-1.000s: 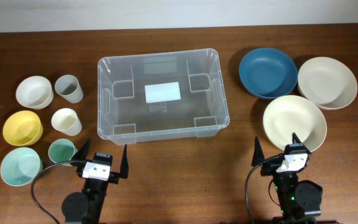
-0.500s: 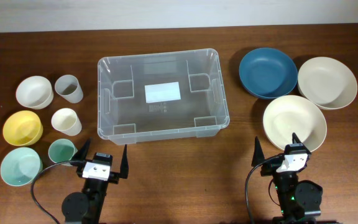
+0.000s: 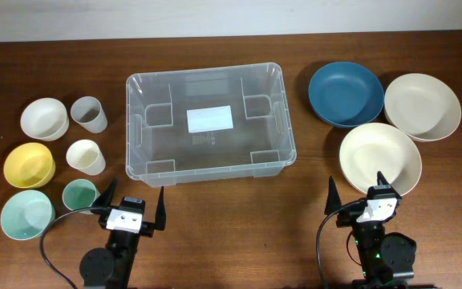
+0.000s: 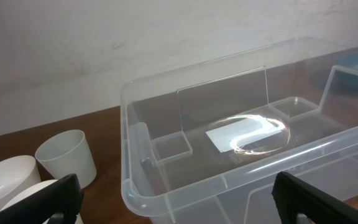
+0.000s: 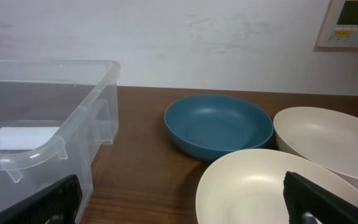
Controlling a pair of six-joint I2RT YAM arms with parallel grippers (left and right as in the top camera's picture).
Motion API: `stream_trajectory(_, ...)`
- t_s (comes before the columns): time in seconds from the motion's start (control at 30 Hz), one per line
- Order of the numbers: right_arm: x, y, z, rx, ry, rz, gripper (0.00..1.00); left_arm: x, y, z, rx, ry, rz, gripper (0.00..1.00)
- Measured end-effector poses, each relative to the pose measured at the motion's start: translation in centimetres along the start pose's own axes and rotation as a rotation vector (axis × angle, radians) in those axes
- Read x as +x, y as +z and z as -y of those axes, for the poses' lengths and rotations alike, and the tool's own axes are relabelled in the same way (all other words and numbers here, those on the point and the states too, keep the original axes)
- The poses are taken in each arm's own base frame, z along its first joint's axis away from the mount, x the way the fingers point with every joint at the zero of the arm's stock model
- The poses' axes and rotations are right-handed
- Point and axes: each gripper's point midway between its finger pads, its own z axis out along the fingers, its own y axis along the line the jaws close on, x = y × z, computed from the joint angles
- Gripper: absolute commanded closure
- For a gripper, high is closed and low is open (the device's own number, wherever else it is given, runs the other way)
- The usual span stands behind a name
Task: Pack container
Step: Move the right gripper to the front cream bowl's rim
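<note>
Bin [image 3: 167, 148] sat empty mid-worktop [image 3: 239, 225], btwn cups [image 3: 85, 156] and big bowls [image 3: 345, 92]. L jaws and R jaws both wide, holding nothing, at near edge. Judged best: R to grip nearest cream bowl [image 3: 375, 152] by rim, lower flat, nest others.

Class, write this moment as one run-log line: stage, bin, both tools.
stage: not started | bin: empty | left tool: open, empty | right tool: open, empty | bowls, cups: outside bin
</note>
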Motion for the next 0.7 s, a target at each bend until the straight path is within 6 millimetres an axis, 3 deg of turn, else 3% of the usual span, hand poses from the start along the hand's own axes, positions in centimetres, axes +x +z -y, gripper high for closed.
stream_trajectory(0.47, -1.2, -0.2, -0.9, -0.052, -0.001, 0.025, 0.01, 0.0, 0.0, 0.0, 0.000, 0.000, 0.000, 0.00)
stream_trajectory(0.6, -4.5, -1.9, -0.4, -0.026, 0.001, -0.017, 0.01, 0.0, 0.0, 0.0, 0.000, 0.000, 0.000, 0.00)
stream_trajectory(0.63, -6.2, -2.8, 0.1, -0.001, 0.013, -0.038, 0.01, 0.0, 0.0, 0.0, 0.000, 0.000, 0.000, 0.00)
stream_trajectory(0.7, -7.6, -4.2, 0.5, 0.026, 0.048, -0.145, 0.01, 0.0, 0.0, 0.0, 0.000, 0.000, 0.000, 0.00)
